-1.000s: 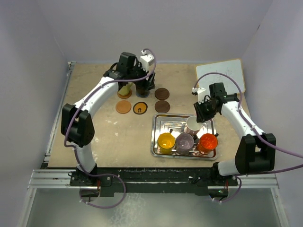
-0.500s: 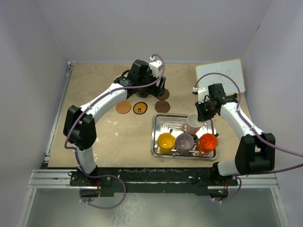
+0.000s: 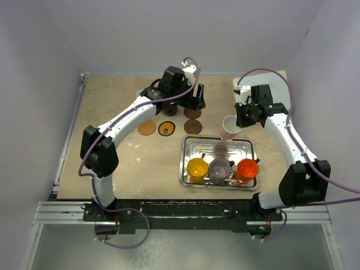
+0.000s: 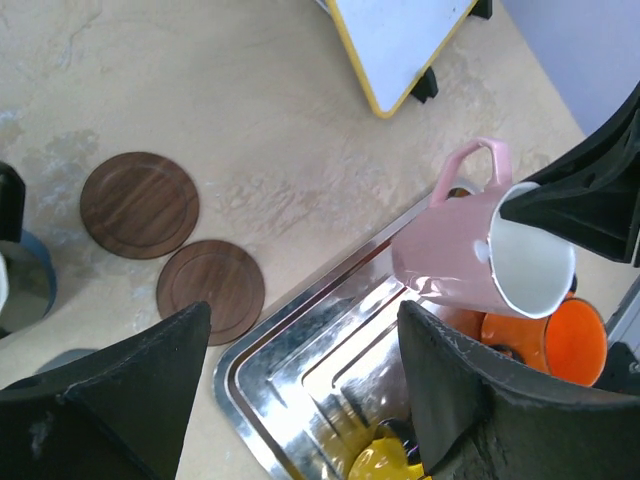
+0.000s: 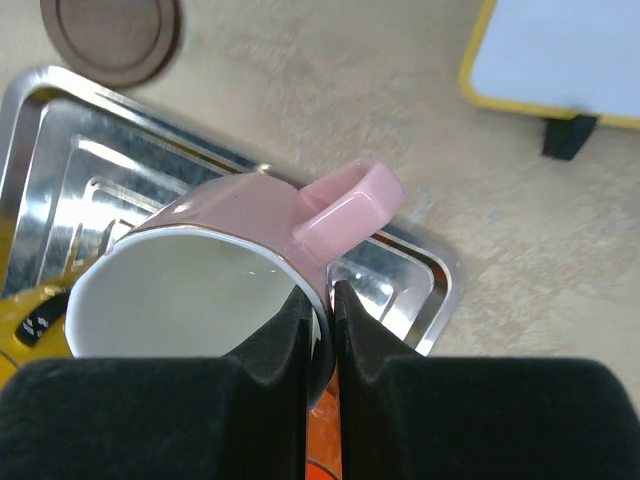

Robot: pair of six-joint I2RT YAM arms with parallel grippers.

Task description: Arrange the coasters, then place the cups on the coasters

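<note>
My right gripper point(image 5: 322, 310) is shut on the rim of the pinkish-white cup point(image 5: 200, 285), beside its handle. It holds the cup point(image 3: 229, 127) tilted above the back edge of the steel tray point(image 3: 188, 152). Yellow-orange point(image 3: 197, 167), greyish-purple point(image 3: 219, 167) and orange-red point(image 3: 246, 167) cups stand in the tray's front row. My left gripper point(image 4: 300, 400) is open and empty, hovering over the two dark brown coasters point(image 4: 139, 204) point(image 4: 211, 290). An orange-brown coaster point(image 3: 147, 127) and the black coaster with an orange ring point(image 3: 166, 129) lie to their left. The left arm hides the cups behind it.
A white board with a yellow rim point(image 3: 264, 87) lies at the back right corner. Purple walls close in the table on three sides. The two arms are near each other by the tray's back edge.
My right gripper closed on the pinkish-white cup's rim and lifted it up and back off the tray. My left arm swung right, from the back-left cups to over the dark brown coasters.
</note>
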